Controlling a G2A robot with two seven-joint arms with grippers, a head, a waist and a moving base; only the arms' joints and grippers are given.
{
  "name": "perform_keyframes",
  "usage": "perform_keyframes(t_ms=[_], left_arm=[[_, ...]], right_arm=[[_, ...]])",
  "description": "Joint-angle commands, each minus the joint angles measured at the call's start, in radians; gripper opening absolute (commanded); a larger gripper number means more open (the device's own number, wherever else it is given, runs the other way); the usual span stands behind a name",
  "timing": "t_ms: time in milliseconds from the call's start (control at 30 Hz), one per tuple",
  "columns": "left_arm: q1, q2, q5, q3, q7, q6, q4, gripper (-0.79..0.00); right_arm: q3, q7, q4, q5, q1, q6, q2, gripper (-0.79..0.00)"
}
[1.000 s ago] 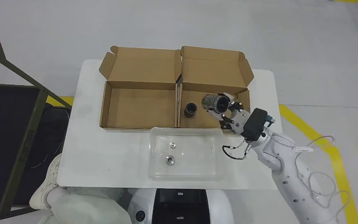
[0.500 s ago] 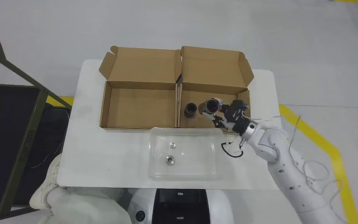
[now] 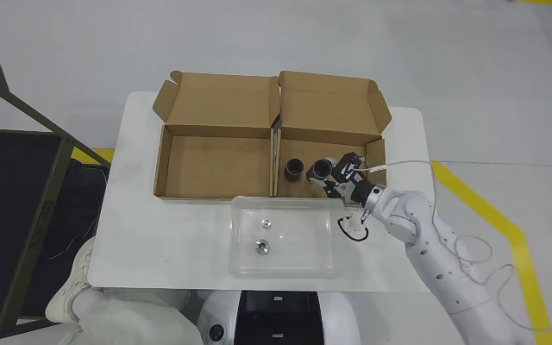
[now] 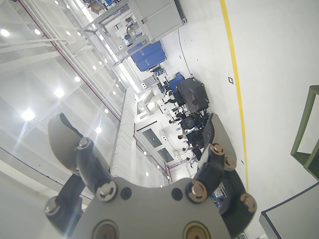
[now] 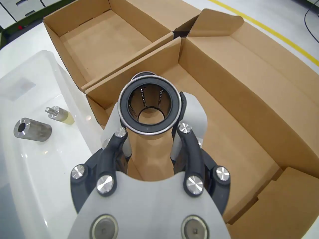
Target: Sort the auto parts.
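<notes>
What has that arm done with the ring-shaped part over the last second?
The right gripper, shut on the linear bearing, came down into the right cardboard box, bringing the part close beside the second bearing lying there. It has not let go. The left cardboard box, the clear tray and its two small metal parts stayed put.

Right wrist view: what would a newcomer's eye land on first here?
The right gripper, jaws shut on a linear bearing, hangs over the right cardboard box, beside a second bearing standing inside. Nearer the robot, the clear tray holds a drilled metal cylinder and a small pin.
</notes>
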Motion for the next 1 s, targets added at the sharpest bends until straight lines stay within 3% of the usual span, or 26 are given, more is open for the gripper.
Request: perform_keyframes(t_ms=[0, 300, 600, 767, 967], left_arm=[[0.0, 0.0, 0.0, 0.0, 0.0, 0.0, 0.0, 0.0], [0.0, 0.0, 0.0, 0.0, 0.0, 0.0, 0.0, 0.0], [0.0, 0.0, 0.0, 0.0, 0.0, 0.0, 0.0, 0.0], [0.0, 0.0, 0.0, 0.0, 0.0, 0.0, 0.0, 0.0], [0.0, 0.0, 0.0, 0.0, 0.0, 0.0, 0.0, 0.0]], right_arm=[[-0.008, 0.002, 0.015, -0.001, 0.007, 0.014, -0.004, -0.785], [-0.029, 0.014, 0.019, -0.019, 0.02, 0.049, -0.013, -0.785], [-0.029, 0.116, 0.013, -0.008, 0.071, -0.003, -0.015, -0.785], [-0.049, 0.197, 0.061, 0.024, 0.134, -0.045, -0.023, -0.785], [-0.078, 0.198, 0.153, 0.039, 0.181, -0.058, -0.035, -0.785]])
